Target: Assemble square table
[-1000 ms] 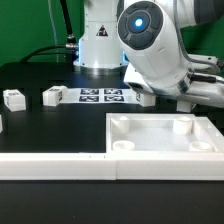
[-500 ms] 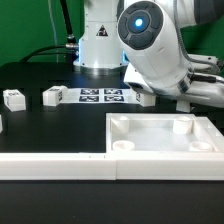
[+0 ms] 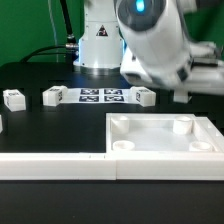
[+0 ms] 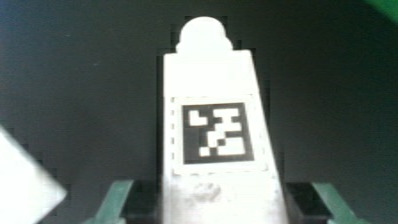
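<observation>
Clamping a white tagged leg [image 4: 215, 110] from both sides, the claw [image 4: 217, 203] stood partly closed; the square top [image 3: 160, 139] lay at four o'clock on the desk [image 3: 40, 76]

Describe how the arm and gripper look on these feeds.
The arm is glossy white with bulbous rounded housings, a glowing blue light on one joint and a dark grey part near its lower end. Its white base column carries a small black mark; black cables run behind it. The wrist view shows the gripper with two dark greenish fingers.
</observation>
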Robot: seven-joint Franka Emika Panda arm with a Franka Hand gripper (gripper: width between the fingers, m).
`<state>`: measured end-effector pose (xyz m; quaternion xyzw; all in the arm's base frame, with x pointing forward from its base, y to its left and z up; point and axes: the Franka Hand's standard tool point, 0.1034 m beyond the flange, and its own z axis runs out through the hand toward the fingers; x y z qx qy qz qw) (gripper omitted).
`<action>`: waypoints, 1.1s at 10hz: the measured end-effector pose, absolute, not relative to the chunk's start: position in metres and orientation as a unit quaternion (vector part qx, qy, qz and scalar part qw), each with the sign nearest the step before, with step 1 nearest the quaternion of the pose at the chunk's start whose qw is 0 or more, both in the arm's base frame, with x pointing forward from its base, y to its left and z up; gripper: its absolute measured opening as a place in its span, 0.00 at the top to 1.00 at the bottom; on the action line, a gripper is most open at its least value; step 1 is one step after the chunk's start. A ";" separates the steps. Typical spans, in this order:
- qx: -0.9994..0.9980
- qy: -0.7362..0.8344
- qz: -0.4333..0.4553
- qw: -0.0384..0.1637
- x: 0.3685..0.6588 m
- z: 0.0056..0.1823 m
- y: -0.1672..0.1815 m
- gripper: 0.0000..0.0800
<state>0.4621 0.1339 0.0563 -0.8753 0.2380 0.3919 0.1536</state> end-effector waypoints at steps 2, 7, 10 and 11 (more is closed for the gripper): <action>-0.881 0.237 0.377 0.159 0.471 0.102 0.123 0.64; -0.930 0.226 0.258 0.136 0.493 0.110 0.111 0.64; -0.967 0.185 0.138 0.109 0.560 0.165 0.074 0.64; -0.966 0.197 0.132 0.104 0.559 0.177 0.082 0.64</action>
